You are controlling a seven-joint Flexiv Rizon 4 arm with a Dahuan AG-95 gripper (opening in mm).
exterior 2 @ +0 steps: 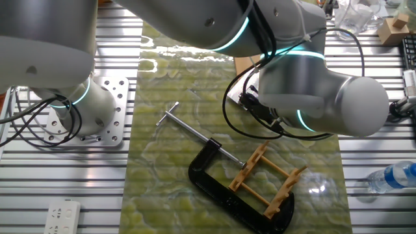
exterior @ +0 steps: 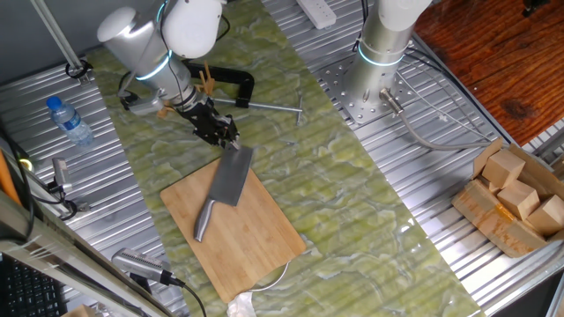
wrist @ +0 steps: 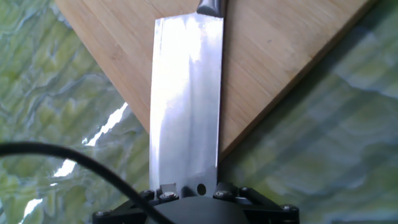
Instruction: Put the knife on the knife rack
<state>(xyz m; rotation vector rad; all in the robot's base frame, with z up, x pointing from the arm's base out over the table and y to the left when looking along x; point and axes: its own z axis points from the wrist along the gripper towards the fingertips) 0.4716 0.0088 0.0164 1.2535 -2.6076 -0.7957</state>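
Note:
The knife (exterior: 232, 176), a cleaver with a broad grey blade and slim silver handle (exterior: 204, 220), lies over the bamboo cutting board (exterior: 256, 238). Its handle points toward the board's near side. My gripper (exterior: 226, 136) is partly open at the blade's far end. In the hand view the blade (wrist: 186, 99) runs straight out from the gripper (wrist: 189, 190), over the board's corner (wrist: 280, 50). The knife rack (exterior 2: 270, 179), light-brown dowels on a frame, is held in a black C-clamp (exterior 2: 221, 188). In one fixed view the rack (exterior: 204, 79) is partly hidden behind my arm.
The clamp's steel screw bar (exterior: 273, 107) juts right of the gripper. A water bottle (exterior: 69, 119) lies at the left. A second arm's base (exterior: 379, 62) stands at the back. A cardboard box of wooden blocks (exterior: 515, 194) sits at the right.

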